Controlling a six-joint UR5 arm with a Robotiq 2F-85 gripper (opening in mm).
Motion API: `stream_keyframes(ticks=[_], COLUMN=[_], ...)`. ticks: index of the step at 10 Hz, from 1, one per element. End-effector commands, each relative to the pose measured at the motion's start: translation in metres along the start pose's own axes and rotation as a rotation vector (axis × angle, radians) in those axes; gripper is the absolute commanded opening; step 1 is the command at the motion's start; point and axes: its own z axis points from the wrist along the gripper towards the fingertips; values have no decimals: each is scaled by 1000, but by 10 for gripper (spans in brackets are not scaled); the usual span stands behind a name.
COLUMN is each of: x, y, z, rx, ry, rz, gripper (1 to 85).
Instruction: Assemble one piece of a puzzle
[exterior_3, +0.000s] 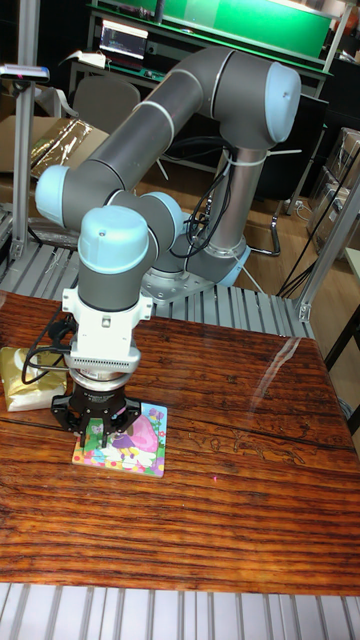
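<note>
A colourful square puzzle board (135, 445) with a flowery picture lies flat on the wooden table (230, 480), left of centre. My gripper (101, 435) hangs straight down over the board's left part, its black fingers reaching to the board's surface. The fingers stand close together, and a small bit of colour shows between them; I cannot make out whether that is a loose puzzle piece or the board's picture behind. The gripper body hides the board's upper left corner.
A yellowish bag (22, 378) lies at the table's left edge, just left of the gripper. A black cable loops from the wrist beside it. Metal slats run behind and in front of the table; the arm's base stands behind it.
</note>
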Motion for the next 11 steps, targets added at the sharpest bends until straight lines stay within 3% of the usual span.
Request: stream_keyframes(ticks=[1, 11], x=[-4, -3], y=[0, 6], z=[-1, -1], rx=[-4, -21], ry=[-13, 5], rz=[8, 3], gripper=[323, 397])
